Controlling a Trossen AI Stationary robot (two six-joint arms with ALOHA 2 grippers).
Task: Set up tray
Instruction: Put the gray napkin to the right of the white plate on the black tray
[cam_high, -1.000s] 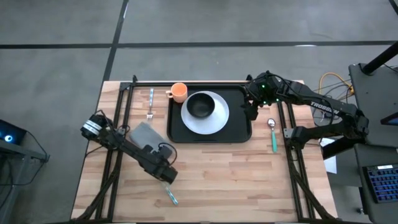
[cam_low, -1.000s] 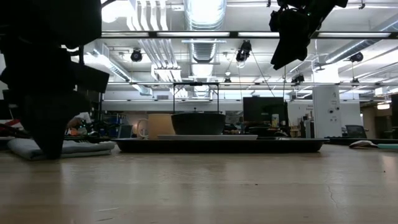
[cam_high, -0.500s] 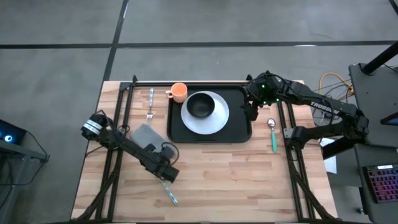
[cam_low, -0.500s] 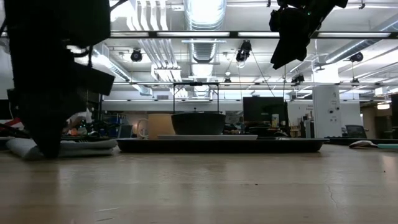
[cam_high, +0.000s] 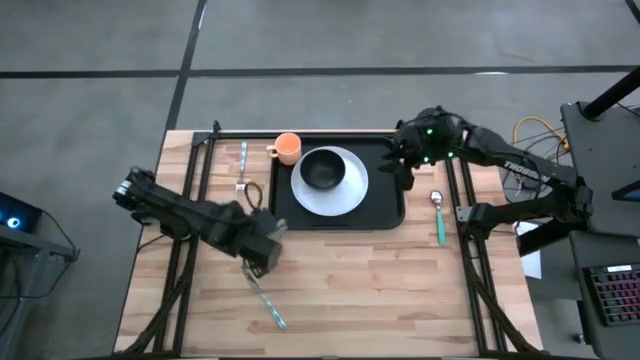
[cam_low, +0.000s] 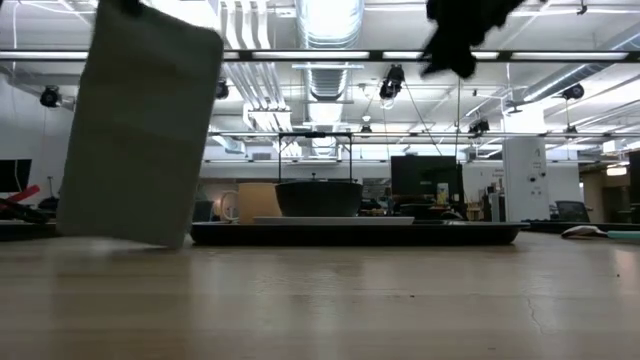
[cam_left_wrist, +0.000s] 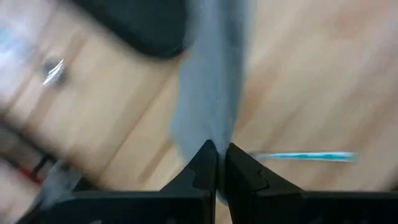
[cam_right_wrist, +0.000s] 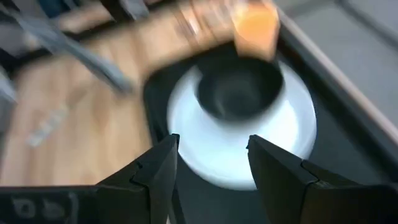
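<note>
High view: one tray, one plate, one bowl; left hand gripping napkin, right hand wide.

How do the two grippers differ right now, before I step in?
The left gripper is shut on the grey napkin, which hangs clear of the table; the right gripper is open and holds nothing. The left is over bare wood left of the tray; the right is above the tray's right edge, facing the plate and bowl. Both are raised off the table.

Left claw pinched closed; right claw spread apart.
</note>
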